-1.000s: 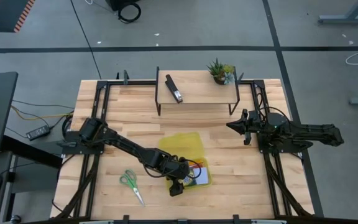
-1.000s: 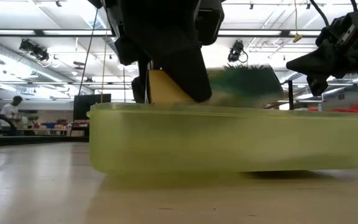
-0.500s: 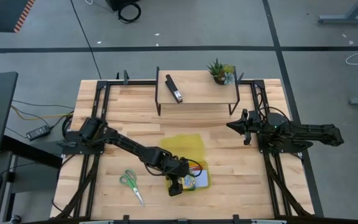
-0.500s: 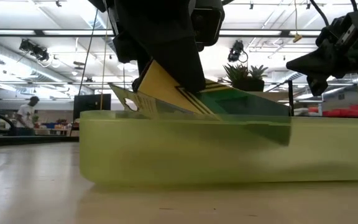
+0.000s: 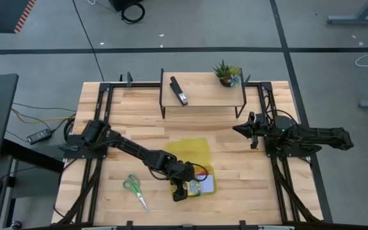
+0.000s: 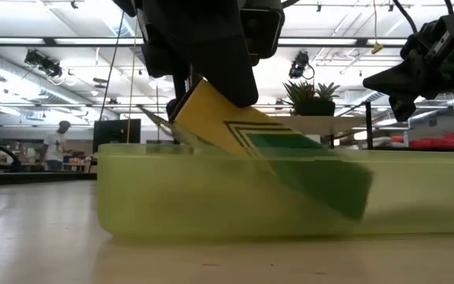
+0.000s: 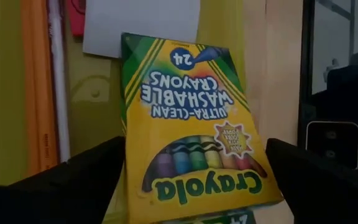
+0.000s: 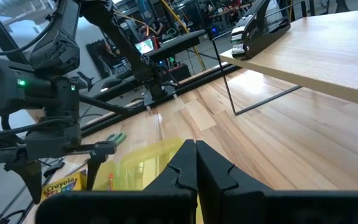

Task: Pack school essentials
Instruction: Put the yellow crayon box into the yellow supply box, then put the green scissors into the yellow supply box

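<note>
A black stapler [image 5: 179,91] lies on a raised wooden shelf [image 5: 203,89] at the top centre of the high view, left of centre on the shelf, set at an angle. A small green potted plant [image 5: 226,73] stands at the shelf's upper right corner, well apart from the stapler. The shelf rests on a light wooden table [image 5: 145,131]. In the low view, a person [image 6: 56,145] stands in the background at far left, blurred.

A large open lab: ceiling strip lights [image 6: 69,47], concrete floor [image 5: 43,64].
</note>
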Controlling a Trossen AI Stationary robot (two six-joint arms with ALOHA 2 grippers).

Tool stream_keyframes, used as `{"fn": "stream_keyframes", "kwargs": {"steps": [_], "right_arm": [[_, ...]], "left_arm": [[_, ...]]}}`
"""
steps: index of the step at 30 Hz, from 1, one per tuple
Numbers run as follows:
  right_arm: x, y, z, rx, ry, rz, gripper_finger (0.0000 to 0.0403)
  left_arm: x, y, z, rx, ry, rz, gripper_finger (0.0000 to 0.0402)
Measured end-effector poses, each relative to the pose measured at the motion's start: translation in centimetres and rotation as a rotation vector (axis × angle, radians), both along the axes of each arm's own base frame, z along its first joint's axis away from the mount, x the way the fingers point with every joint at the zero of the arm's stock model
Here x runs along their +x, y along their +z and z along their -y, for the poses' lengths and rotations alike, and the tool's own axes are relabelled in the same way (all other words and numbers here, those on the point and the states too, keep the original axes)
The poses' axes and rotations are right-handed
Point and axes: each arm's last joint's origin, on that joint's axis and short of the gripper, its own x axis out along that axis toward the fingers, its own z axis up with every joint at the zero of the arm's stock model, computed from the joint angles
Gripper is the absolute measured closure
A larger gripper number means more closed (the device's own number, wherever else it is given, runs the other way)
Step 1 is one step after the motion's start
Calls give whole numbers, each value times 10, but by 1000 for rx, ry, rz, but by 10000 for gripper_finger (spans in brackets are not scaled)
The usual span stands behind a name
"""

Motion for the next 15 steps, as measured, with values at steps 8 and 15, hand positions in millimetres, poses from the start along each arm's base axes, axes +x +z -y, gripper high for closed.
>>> {"fn": "stream_keyframes", "kwargs": {"steps": [8,15], "right_arm": [[0,0,0,0,0,0,397],[0,0,0,0,0,0,397]], "left_arm": [[-1,8,-11,31,64,-18,3],[0,39,-4,120,-4,-27,5]]}}
